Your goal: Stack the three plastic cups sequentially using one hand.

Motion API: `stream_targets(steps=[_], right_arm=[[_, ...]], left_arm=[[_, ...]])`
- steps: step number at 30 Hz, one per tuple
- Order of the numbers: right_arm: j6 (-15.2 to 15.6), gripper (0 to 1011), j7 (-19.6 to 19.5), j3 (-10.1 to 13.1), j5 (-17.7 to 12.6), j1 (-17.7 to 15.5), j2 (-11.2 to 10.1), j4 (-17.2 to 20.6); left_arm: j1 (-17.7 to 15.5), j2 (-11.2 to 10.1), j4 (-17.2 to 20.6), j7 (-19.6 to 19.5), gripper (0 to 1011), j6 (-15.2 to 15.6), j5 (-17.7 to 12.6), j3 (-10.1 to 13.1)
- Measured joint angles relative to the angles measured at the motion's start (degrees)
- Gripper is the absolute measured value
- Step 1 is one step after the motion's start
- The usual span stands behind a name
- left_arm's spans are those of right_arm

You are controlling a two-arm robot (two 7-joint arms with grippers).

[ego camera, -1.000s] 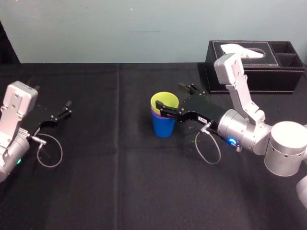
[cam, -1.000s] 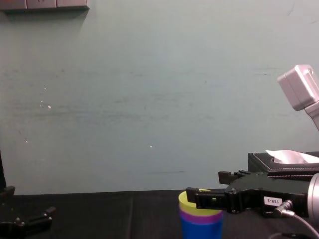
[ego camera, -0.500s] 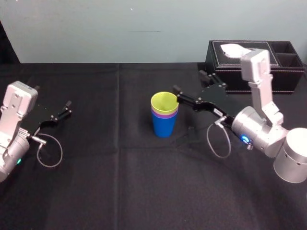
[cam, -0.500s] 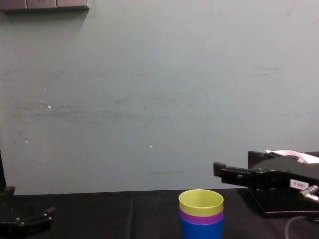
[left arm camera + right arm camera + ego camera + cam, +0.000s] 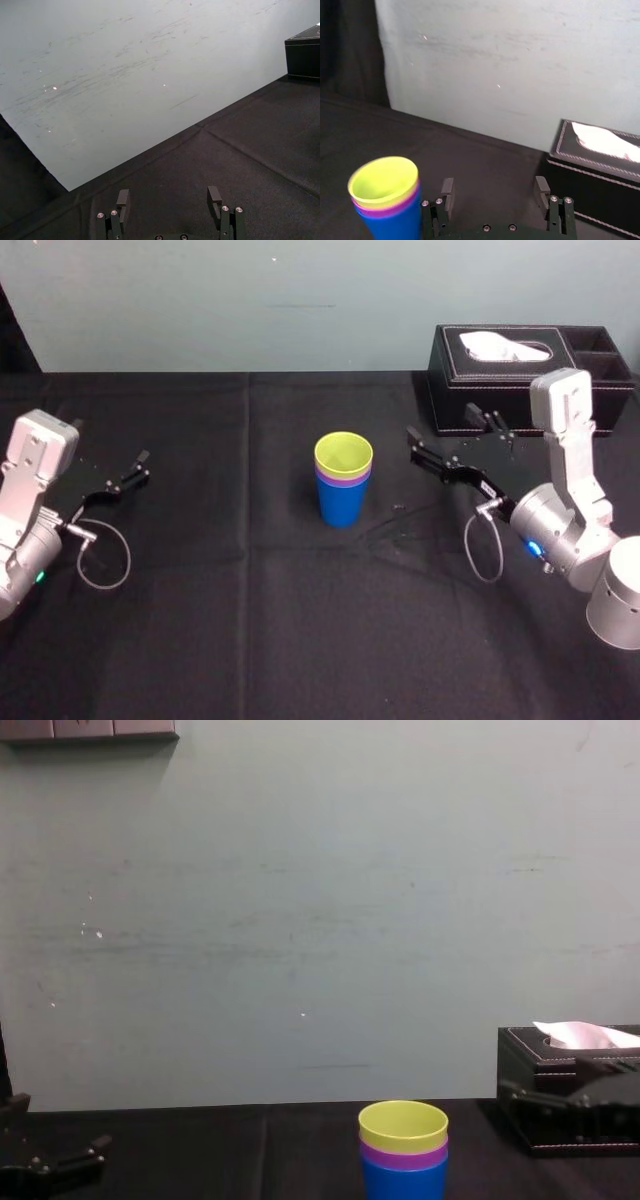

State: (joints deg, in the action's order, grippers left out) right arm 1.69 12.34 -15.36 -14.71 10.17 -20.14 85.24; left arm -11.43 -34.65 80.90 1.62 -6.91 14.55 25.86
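Green cup point(image 5: 343, 451) in purple cup point(image 5: 343, 478) in blue cup point(image 5: 341, 506), upright at centre, mouths up. Right tool point(image 5: 494, 189) apart, right of them; left tool point(image 5: 168, 199) apart.

The head camera looks down on the table point(image 5: 250, 620); the chest camera looks low across it to the wall point(image 5: 300, 920). Wrist cameras face forward from close behind the left gripper point(image 5: 169, 196) and right gripper point(image 5: 493, 186). Three views share the cup stack point(image 5: 343, 480).

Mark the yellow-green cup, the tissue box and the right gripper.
yellow-green cup point(image 5: 343, 452): head view, inner wall.
tissue box point(image 5: 450, 390): head view, front wall.
right gripper point(image 5: 494, 186): right wrist view, midway between its fingertips.
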Motion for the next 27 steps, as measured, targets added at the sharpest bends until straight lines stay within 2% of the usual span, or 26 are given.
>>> stream_targets(steps=[7, 11, 18, 27], right_arm=[[2.2, 1003, -2.15, -0.41, 3.87, -0.06, 0.7, -2.18], [3.08, 1003, -2.27, -0.74, 5.12, 0.28, 1.24, -3.57], [3.19, 1003, 0.57, -0.76, 5.11, 0.58, 1.67, -4.74], [3.12, 1003, 0.44, -0.76, 4.96, 0.57, 1.65, -4.68]], left_arm=[[0.0, 0.0, 0.0, 0.0, 1011, 0.0, 0.0, 0.0], [0.0, 0.0, 0.0, 0.0, 1011, 0.0, 0.0, 0.0], [0.0, 0.0, 0.0, 0.0, 1011, 0.0, 0.0, 0.0], [0.0, 0.0, 0.0, 0.0, 1011, 0.0, 0.0, 0.0]])
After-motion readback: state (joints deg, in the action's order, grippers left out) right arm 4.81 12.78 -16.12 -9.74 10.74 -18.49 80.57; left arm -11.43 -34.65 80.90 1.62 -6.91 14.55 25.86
